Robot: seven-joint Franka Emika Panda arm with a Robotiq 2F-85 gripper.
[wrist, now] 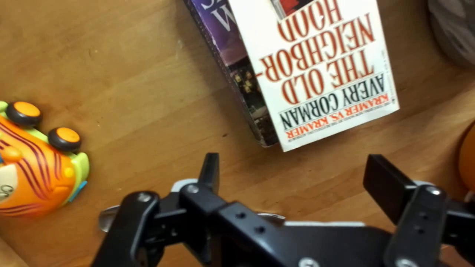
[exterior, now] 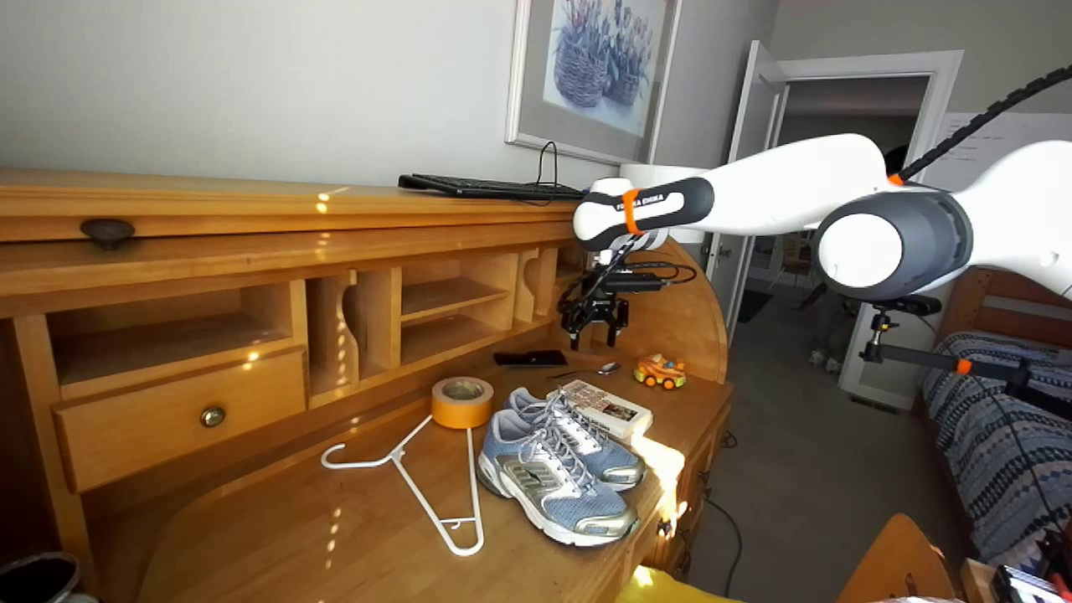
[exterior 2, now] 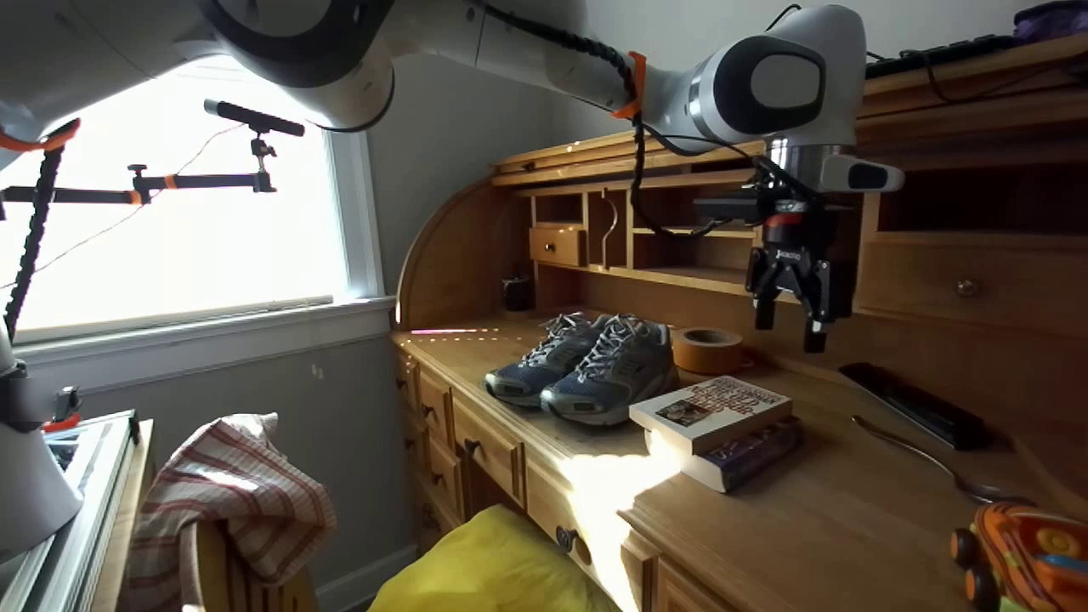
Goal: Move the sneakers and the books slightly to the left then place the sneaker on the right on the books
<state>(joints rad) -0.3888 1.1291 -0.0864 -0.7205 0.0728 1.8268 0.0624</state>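
Black pincer, bottom of wrist view, jaws spread wide; rectangular paperback books stacked upper centre. Mesh sneakers lower centre in exterior view.

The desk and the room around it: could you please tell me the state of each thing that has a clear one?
Gripper: open, holding nothing
Sneakers: upright, side by side, laced
Books: closed, one lying on the other
Tape roll: lying flat
Hanger: lying flat
Toy car: standing on its wheels
Lower drawers: look shut
Door: open
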